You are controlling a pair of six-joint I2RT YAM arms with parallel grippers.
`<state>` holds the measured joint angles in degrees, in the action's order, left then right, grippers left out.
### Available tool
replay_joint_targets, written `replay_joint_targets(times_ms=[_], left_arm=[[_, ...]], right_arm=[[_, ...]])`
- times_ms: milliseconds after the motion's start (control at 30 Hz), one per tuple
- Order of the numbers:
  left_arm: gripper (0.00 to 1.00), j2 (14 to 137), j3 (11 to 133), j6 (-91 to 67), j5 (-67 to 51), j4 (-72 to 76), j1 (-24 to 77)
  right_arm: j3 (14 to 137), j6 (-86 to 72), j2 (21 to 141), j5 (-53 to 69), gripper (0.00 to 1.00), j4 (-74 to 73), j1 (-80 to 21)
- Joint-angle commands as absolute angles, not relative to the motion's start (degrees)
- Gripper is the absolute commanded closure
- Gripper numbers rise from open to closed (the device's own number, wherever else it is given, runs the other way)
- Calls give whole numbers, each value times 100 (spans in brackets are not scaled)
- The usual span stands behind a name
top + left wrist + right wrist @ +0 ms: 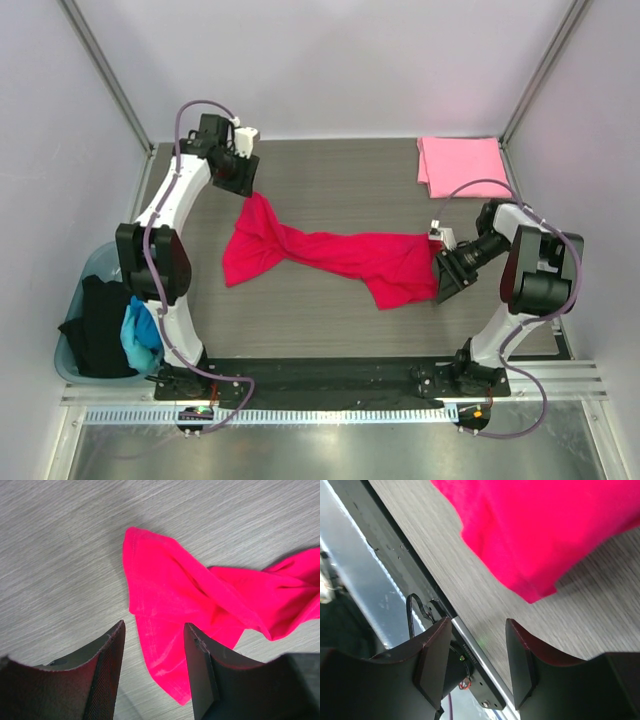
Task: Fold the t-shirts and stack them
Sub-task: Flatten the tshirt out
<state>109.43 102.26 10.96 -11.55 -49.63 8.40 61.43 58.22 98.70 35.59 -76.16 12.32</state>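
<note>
the grey wood-grain table (pixel 340 170) takes up most of the overhead view. across its middle lies the crimson red t-shirt (pixel 330 255), unfolded, bunched and twisted into a long band. its wider left end spreads out just below the left arm's wrist, and its right end reaches the right arm's wrist. off the table's left edge sits a light blue bin (pixel 68 368), beside the left arm's base. in the far right corner of the table, well apart from the red one, the light pink t-shirt (pixel 462 165) lies folded flat. the bin holds a black t-shirt (pixel 100 325) in a heap, with a bright blue t-shirt (pixel 140 340) crumpled at its right side. the left gripper (pixel 154 625) hangs over the red shirt's left end. its jaws stand apart and clamp nothing; the cloth lies on the table beneath them. the right gripper (pixel 478 621) is just beside the shirt's right edge, near the dark rail (pixel 395 555) at the table's front. its jaws are also parted and hold nothing.
</note>
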Motion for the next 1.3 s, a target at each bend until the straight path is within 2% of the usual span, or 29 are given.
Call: replay_joint_targets(times_ms=[0,733,933,1167,1267], left_arm=[[48,10608,10178,1186,-1055,-4930,905],[48,10635,10178,1468,-598,-5010,1186],[48,10661,10204,1503,-510,-5001,1195],[48,10670,10160,1564,-387,-4975,1195],[48,10635,10125,1617,-343,-4975,1187]], right_arm=[[6302,5968,10186,3806,47,-7911,1476],[6873,5678,11504,3911,47,-7392,1529],[7022,5625,11759,4131,58,-7444,1529],[7250,6055,11874,4316,90,-8076,1547],[7400,6178,11664,4272,94,-8401,1661]])
